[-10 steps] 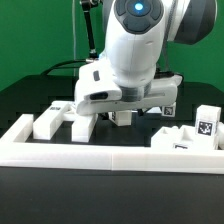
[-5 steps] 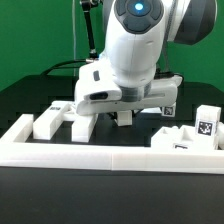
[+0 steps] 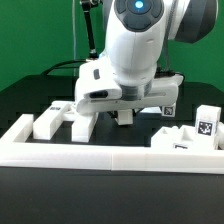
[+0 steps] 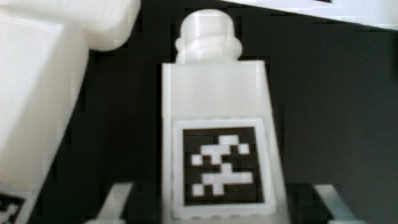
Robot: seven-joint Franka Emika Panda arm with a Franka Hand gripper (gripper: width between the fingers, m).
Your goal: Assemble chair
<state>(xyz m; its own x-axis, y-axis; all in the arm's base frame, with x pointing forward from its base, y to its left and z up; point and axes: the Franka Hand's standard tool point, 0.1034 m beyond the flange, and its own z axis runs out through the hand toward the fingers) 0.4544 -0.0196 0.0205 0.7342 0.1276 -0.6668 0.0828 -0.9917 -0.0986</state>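
Note:
The wrist view is filled by a white square chair leg [image 4: 214, 100] with a round peg on one end and a black-and-white tag on its face. It lies on the black table. My gripper [image 4: 217, 205] straddles its tagged end, a finger [image 4: 118, 200] on each side, shut on the leg. In the exterior view the gripper [image 3: 126, 117] reaches down to the table under the big white hand, which hides most of the leg. A larger white chair part [image 4: 45, 90] lies right beside the leg.
Two white blocky parts [image 3: 48, 122] [image 3: 85, 120] lie at the exterior view's left. At the right stand a tagged block [image 3: 208, 125] and a flat part [image 3: 180, 140]. The long low white border wall [image 3: 110, 155] runs along the front.
The fingers have drawn together around the leg; a second ago they stood wide apart. The arm itself has barely moved.

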